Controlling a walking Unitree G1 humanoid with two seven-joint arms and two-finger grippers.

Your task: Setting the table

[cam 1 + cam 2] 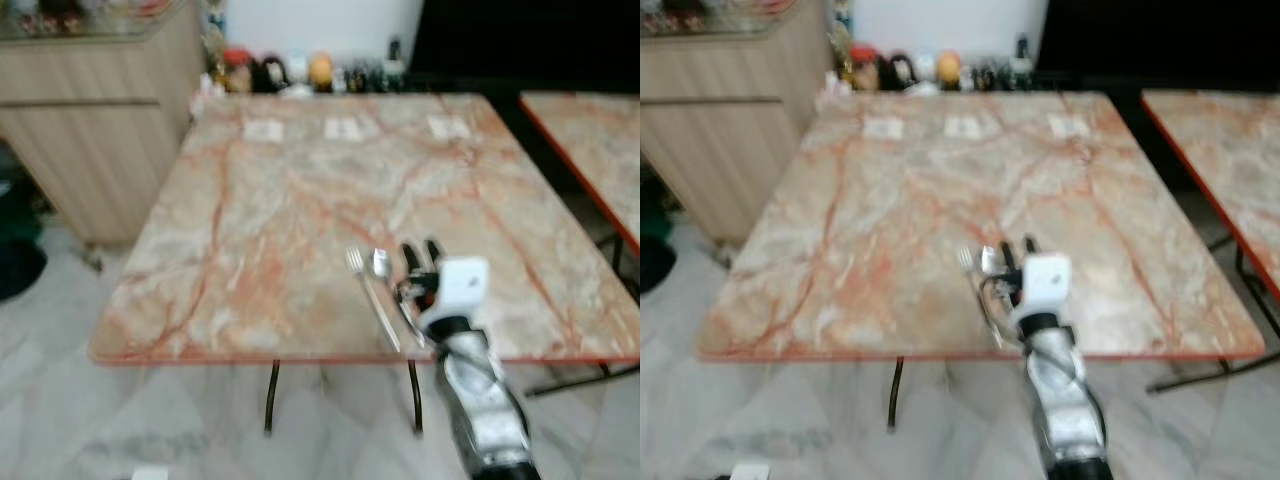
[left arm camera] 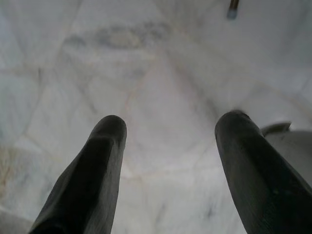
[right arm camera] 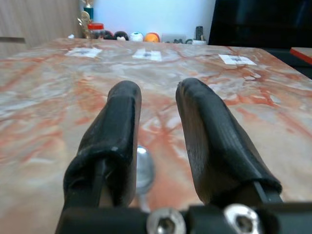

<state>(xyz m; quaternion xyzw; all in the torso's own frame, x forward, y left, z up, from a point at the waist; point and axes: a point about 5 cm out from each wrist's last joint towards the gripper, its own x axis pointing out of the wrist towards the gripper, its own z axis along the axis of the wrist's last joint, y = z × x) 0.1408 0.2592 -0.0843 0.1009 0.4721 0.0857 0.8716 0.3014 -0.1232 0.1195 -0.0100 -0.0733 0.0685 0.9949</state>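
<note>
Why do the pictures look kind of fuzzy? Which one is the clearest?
Both eye views are blurred all over, so the fork and spoon on the table look soft. The right wrist view is sharpest: black fingers are crisp, the far table edge softer. The left wrist view shows pale floor, evenly lit and slightly hazy.

Fork (image 1: 368, 292): silver, lying flat on marbled pink-orange surface (image 1: 300, 220), tines toward far side, handle running toward near edge, angled slightly to right. Sits near surface's near edge, right of centre.

Spoon (image 1: 392, 295): silver, lying flat just right of fork, roughly parallel, bowl toward far side, handle toward near edge. Bowl shiny, level with fork tines. Near end of handle partly hidden. In right wrist view, bowl (image 3: 144, 168) rests on surface, low between two black fingers.
</note>
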